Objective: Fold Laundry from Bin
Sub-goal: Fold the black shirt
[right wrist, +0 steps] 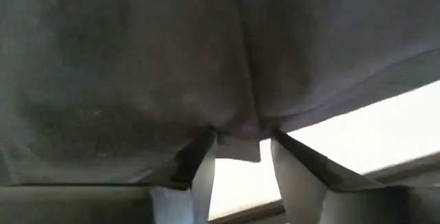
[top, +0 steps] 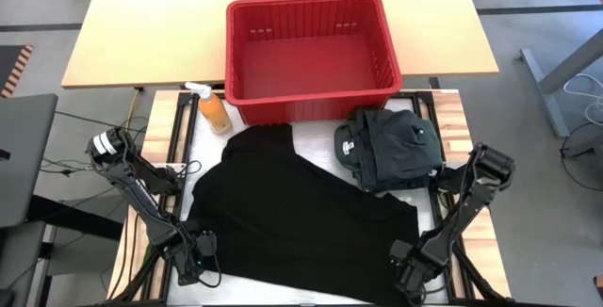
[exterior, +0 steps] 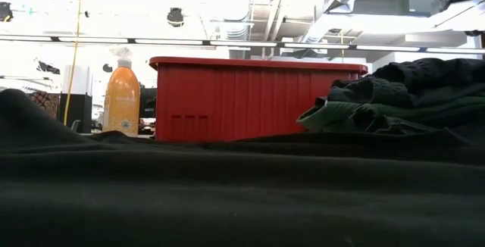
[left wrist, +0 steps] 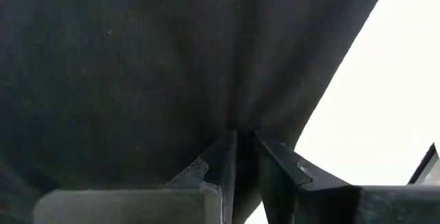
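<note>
A large black garment [top: 292,203] of the laundry lies spread flat on the white table top, filling the foreground of the low view [exterior: 227,194]. My left gripper [top: 203,255] is shut on the garment at its near left corner. My right gripper [top: 410,267] is shut on it at its near right corner. A pile of dark green and black garments [top: 391,147] rests on the table at the right, behind the black one. The red bin [top: 236,53] stands at the far side with nothing showing inside. My left gripper pinches a small gather of the black cloth [left wrist: 237,121] between its two fingers, close to the garment's edge, coming from above and pointing steeply down. Creases run out from the pinch across the cloth. One layer or several, I cannot tell. My right gripper holds a bunch of the black cloth [right wrist: 237,129] between its two fingers [right wrist: 203,159], at the garment's near edge, from above and pointing steeply down. A small flap hangs between the fingers. Creases fan out from the hold.
An orange spray bottle [top: 212,107] stands upright left of the bin's near corner. A light wooden table [top: 141,24] lies behind the bin. White table top [left wrist: 385,114] shows beside the garment's near edge.
</note>
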Action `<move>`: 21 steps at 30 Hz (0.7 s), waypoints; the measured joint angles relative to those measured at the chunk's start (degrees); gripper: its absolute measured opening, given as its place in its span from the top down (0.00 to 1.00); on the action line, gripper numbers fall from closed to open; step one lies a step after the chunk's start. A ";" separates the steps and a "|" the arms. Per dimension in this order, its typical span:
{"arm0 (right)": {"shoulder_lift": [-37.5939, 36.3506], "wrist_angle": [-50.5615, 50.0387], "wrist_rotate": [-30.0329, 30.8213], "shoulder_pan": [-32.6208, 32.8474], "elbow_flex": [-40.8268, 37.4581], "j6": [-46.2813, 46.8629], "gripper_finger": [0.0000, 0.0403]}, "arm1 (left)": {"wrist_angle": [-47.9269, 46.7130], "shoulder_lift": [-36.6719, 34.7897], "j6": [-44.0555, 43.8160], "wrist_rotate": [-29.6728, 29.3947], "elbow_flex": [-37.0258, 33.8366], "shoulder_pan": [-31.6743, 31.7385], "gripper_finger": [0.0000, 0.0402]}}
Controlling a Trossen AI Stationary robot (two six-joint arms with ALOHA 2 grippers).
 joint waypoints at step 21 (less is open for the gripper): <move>-0.88 -18.04 -5.00 -1.41 1.93 0.19 0.75 | -0.39 0.00 -0.35 1.67 0.02 -0.07 0.88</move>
